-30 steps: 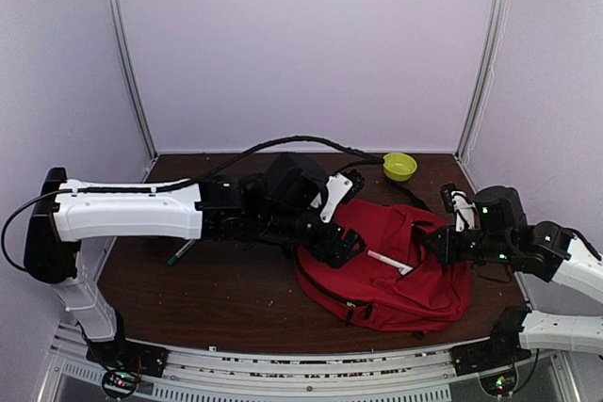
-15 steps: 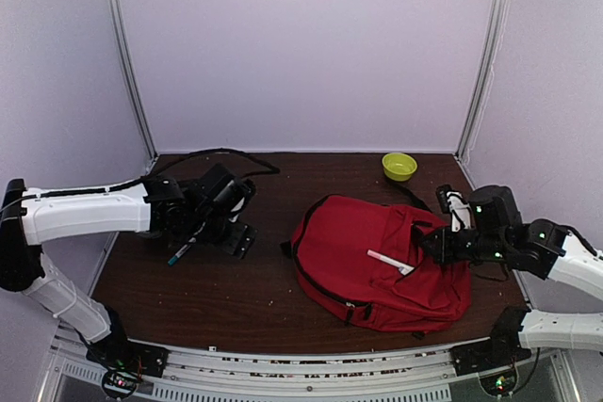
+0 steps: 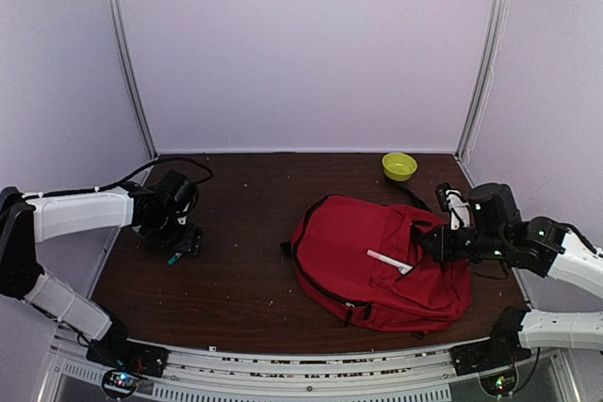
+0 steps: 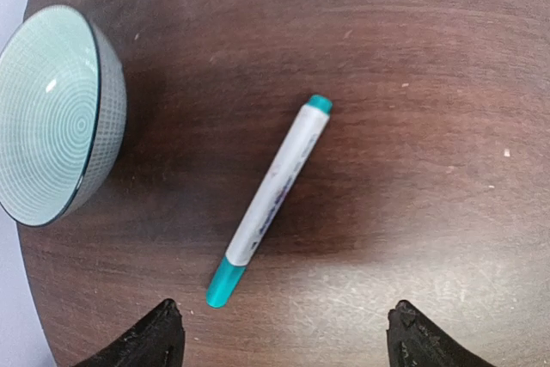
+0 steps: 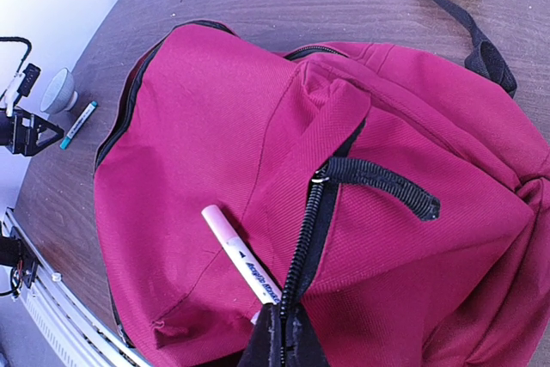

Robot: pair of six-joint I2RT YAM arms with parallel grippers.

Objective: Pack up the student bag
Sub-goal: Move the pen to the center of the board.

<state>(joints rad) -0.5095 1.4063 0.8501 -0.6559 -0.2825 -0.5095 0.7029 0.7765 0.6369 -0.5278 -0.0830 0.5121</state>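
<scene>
Lying flat on the right half of the dark wooden table (image 3: 236,294), the student bag (image 3: 377,265) is a red backpack with its black strap (image 5: 471,36) trailing toward the far edge, near a small yellow-green bowl (image 3: 399,166). The right tool (image 5: 284,343) reaches in from the right side, and its fingers are pressed together on the bag's black zipper line (image 5: 301,255) at the lip of a front pocket, pinching the fabric edge there. A black webbing pull loop (image 5: 378,182) lies across the red cloth just above that grip. A white marker with a pink cap (image 5: 239,262) pokes out of the pocket mouth beside the zipper, cap end pointing away from the tool and resting on the bag's front panel.

The left tool (image 4: 282,334) hangs over the far left part of the table, well apart from the bag, with its two dark fingertips spread wide and nothing between them. Directly below it lies a white marker with teal ends (image 4: 271,199), flat on the wood and angled diagonally, touching neither fingertip. Just beside that marker, toward the table's left edge, sits a pale blue-green ceramic bowl (image 4: 56,113) with a fine ringed pattern inside, apart from the marker.
</scene>
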